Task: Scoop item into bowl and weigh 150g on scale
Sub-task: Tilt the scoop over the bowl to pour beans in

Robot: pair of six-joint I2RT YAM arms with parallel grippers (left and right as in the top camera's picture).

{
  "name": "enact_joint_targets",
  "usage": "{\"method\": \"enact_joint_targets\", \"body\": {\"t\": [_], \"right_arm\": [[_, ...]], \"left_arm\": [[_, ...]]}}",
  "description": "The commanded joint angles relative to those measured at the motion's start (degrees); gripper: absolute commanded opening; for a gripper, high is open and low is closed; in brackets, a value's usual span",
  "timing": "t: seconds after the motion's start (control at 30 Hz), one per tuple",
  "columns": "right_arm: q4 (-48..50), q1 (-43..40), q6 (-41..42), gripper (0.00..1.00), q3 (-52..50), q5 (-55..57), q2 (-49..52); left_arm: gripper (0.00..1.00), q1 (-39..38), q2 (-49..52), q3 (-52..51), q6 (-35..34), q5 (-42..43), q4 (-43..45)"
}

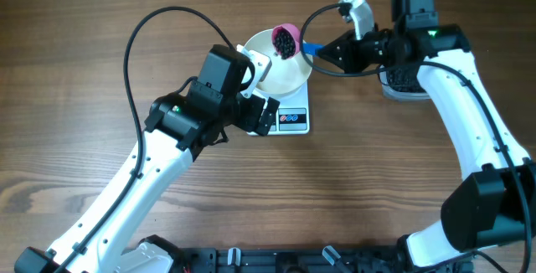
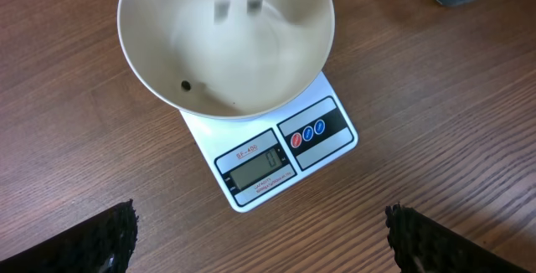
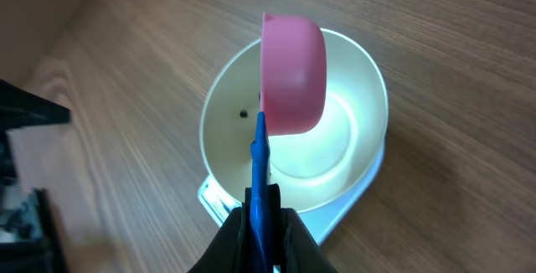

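currently, from overhead only: both arms in full, plus a clear tub [image 1: 404,87] behind the right arm, mostly hidden. left gripper [image 1: 266,115] spread wide just beside the front-left corner of the scale [image 1: 295,121], gripping nothing. right gripper [image 1: 333,53] clamped tight on the blue handle [image 1: 311,49] of the pink scoop [image 1: 286,38], holding it above the far rim of the bowl [image 1: 289,76]. beans [image 1: 285,47] visible as a dark mass in the scoop mouth, best seen from this view.

from left wrist only: display [image 2: 260,166] legible, reading zero; red and blue buttons [image 2: 307,133] beside it. two blurred specks under the scoop at the top edge, too smeared to name.

from right wrist only: scoop seen from its back, tipped on its side over the bowl, contents hidden; handle pinched between closed fingers.

bowl seated on the scale, covering its rear half.

count: bowls, one. scales, one. scoops, one. tubs, one. single bean [image 2: 186,86] lying loose on the bowl's inner wall, confirmed in both wrist views; rest of the bowl bare white.
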Motion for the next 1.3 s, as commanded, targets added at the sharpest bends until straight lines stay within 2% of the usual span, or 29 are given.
{"method": "enact_joint_targets", "body": {"t": [0.0,0.37,0.53,0.7,0.87,1.27], "right_arm": [[0.3,0.7,-3.3,0.04,0.2,3.1,-1.2],[0.3,0.9,-5.4,0.04,0.2,5.9,-1.2],[0.4,3.4,-12.6,0.04,0.2,7.8,-1.2],[1.6,6.0,-13.9,0.04,0.2,16.3,-1.2],[2.1,6.1,-15.7,0.04,0.2,16.4,-1.2],[3.6,6.4,-27.4,0.04,0.2,18.3,-1.2]], "left_arm": [[1.00,-0.3,0.4,-0.5,1.3,0.9,0.0],[1.00,-0.3,0.4,-0.5,1.3,0.8,0.0],[1.00,-0.3,0.4,-0.5,1.3,0.9,0.0],[1.00,-0.3,0.4,-0.5,1.3,0.9,0.0],[1.00,-0.3,0.4,-0.5,1.3,0.9,0.0],[1.00,-0.3,0.4,-0.5,1.3,0.9,0.0]]}}
